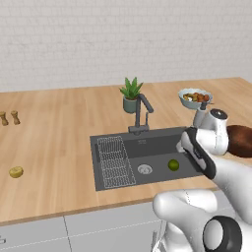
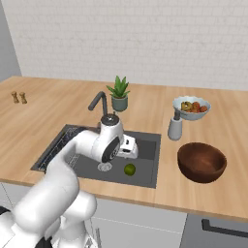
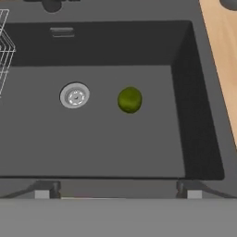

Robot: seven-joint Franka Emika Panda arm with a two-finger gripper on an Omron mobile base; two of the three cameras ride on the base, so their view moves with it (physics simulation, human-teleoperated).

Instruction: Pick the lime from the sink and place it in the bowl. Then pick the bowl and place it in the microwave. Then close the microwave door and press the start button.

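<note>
The lime (image 3: 129, 99) sat on the floor of the sink (image 3: 194, 115), just beside the round drain (image 3: 74, 96) and on the side of it away from the wire rack (image 1: 114, 161), untouched. The gripper (image 3: 118, 190) hung above the basin looking down into it, jaws released and spread wide, nothing between them, well clear of the lime. The bowl (image 2: 201, 162) stood on the worktop (image 1: 54, 142) near the sink's far edge from the rack, empty as far as could be seen, with a soap dispenser (image 2: 175, 127) between it and the pale bowl of food (image 2: 192, 107) behind. The faucet (image 1: 140, 115) and a potted plant (image 1: 130, 95) rose behind the sink; a small yellow fruit (image 1: 16, 172) lay on the worktop well apart from the sink, past the rack side. Step judged: approach for the lime pick, not yet begun. Risks: the lime is round and on a smooth floor, so an off-centre close would likely squirt it away toward the drain or the basin wall; descending too far would drive the fingertips into the sink floor; on the lift-out the hand could clip the basin wall or the dispenser on the way to the bowl.
</note>
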